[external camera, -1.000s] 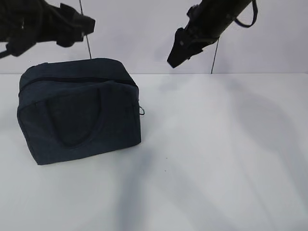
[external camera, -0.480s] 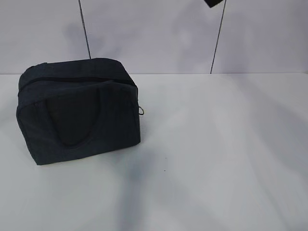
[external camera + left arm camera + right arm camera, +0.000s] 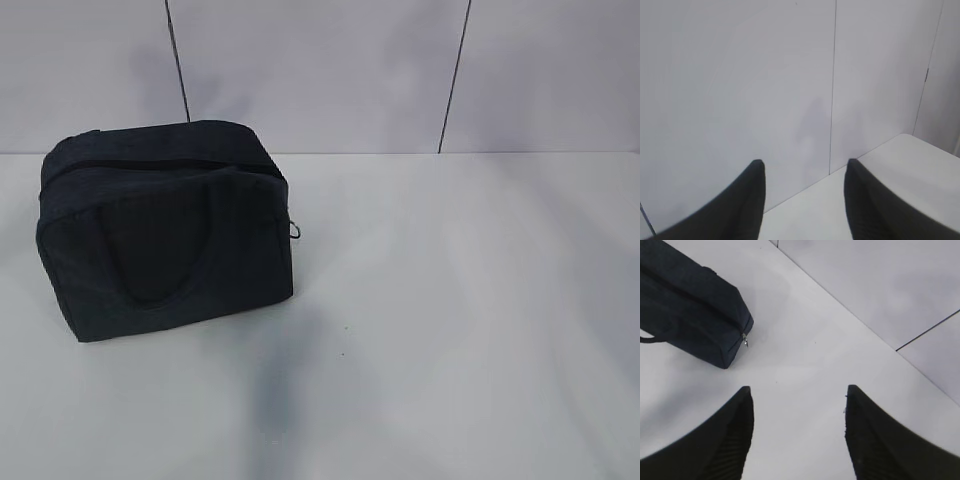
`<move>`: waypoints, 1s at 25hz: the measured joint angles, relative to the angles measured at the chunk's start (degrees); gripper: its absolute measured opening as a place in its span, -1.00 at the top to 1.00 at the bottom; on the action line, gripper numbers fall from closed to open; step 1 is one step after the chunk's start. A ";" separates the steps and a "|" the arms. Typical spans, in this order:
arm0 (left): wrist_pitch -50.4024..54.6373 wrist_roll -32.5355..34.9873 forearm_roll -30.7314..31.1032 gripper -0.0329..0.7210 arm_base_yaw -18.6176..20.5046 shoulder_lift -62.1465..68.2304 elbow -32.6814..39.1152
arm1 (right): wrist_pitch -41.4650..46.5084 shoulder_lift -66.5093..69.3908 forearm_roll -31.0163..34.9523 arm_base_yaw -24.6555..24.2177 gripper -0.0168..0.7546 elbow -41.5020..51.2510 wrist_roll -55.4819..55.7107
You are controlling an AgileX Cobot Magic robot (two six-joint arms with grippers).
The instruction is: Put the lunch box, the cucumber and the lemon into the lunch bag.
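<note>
The lunch bag (image 3: 165,230) is sitting in the left half of the exterior view, on the white table (image 3: 450,330), with its zipper (image 3: 150,167) running shut along the top edge and a loop handle (image 3: 150,245) lying flat against its near face. No arm is showing in that view at all. The right wrist view is catching the same bag in its upper left corner, end-on, with the small silver pull (image 3: 745,341) hanging at the zipper's end.

The right gripper (image 3: 797,432) is hanging well above the bare table with its jaws spread and nothing between them. The left gripper (image 3: 805,197) is pointing at the white back wall (image 3: 740,90), its jaws likewise parted around empty air (whether they are narrowing cannot be read from a single view).

The lunch box, the cucumber and the lemon are not showing anywhere on the table. Since the bag is zipped, they may well be sitting inside already, though the fabric is hiding its contents. On that reading the task is looking finished, or very nearly so.
</note>
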 joint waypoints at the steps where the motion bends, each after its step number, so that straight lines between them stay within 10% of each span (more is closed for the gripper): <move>1: 0.00 0.00 0.00 -0.07 0.00 -0.10 0.00 | 0.00 -1.30 0.00 0.00 -0.21 2.14 0.09; 25: -1.76 0.00 0.00 -0.07 0.00 -0.09 -0.13 | -13.39 -54.70 -10.91 0.00 -0.21 61.64 18.30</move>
